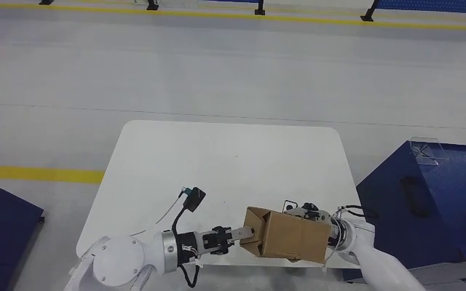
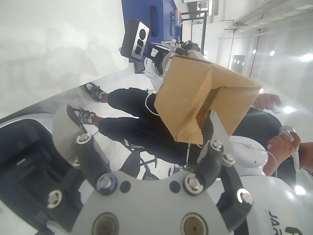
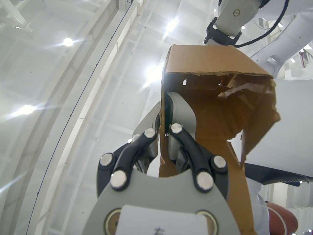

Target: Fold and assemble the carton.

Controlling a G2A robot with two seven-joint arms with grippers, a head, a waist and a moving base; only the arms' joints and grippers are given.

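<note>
A brown carton [image 1: 287, 234] is held up over the white table's [image 1: 218, 160] front edge, between my two arms. My right gripper [image 3: 163, 121] is shut on one side wall of the carton [image 3: 215, 59], one finger inside and one outside. The end facing it is open, with torn, bent flaps. My left gripper [image 2: 137, 112] stands open at the opposite end of the carton [image 2: 190, 94]. One of its fingers [image 2: 214, 128] lies against a folded flap there; the other is well off to the side. From above, the left gripper [image 1: 244, 234] meets the carton's left end.
A dark blue cabinet [image 1: 415, 196] stands just past the table's right edge, and another blue object [image 1: 14, 218] lies on the floor to the left. The table's middle and back are bare white surface.
</note>
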